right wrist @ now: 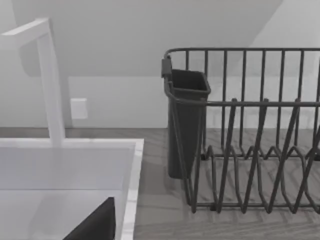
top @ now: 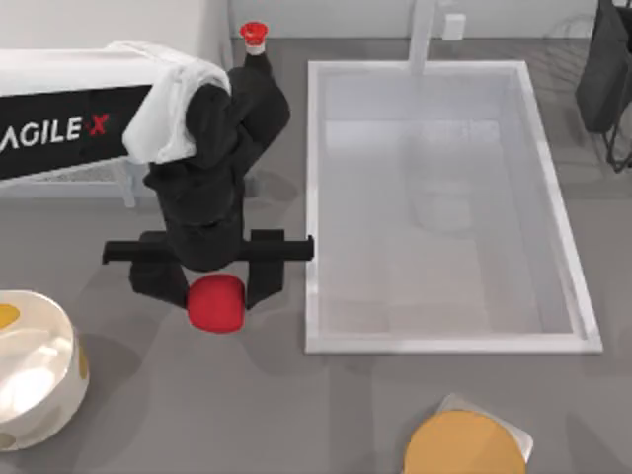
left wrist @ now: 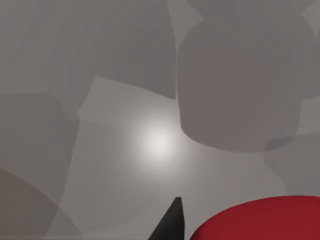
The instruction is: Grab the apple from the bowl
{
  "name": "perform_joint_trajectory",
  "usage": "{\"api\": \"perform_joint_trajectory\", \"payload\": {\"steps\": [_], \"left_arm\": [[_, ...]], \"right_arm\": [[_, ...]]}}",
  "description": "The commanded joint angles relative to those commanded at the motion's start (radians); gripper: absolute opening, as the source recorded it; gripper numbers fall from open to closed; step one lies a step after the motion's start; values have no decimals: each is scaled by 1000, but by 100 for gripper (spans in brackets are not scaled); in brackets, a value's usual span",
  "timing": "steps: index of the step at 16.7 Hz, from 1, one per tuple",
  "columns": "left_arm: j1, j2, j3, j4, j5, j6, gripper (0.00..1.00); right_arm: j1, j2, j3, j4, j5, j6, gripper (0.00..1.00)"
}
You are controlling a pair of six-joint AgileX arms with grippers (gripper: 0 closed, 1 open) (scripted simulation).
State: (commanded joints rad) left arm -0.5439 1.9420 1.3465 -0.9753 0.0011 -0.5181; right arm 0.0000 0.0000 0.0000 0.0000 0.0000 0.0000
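While the bowl (top: 30,370) sits at the table's left edge, the left gripper (top: 215,294) has its fingers clamped on the apple (top: 216,302), held right of the bowl, just beside the sink (top: 316,197). Right gripper's state, can't tell.

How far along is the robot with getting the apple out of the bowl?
Mostly done. The apple is out of the bowl and sits between the left gripper fingers, to the bowl's right over the counter. What's left is only setting the apple down and letting go; the bowl looks empty inside.
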Motion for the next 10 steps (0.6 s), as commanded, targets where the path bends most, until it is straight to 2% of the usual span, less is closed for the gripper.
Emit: {"api": "perform_joint_trajectory", "payload": {"steps": [7, 10], "left_arm": [[0, 0, 0, 0, 0, 0, 98], [0, 0, 0, 0, 0, 0, 100]], "right_arm": [[0, 0, 0, 0, 0, 0, 100], [0, 0, 0, 0, 0, 0, 100]]}}
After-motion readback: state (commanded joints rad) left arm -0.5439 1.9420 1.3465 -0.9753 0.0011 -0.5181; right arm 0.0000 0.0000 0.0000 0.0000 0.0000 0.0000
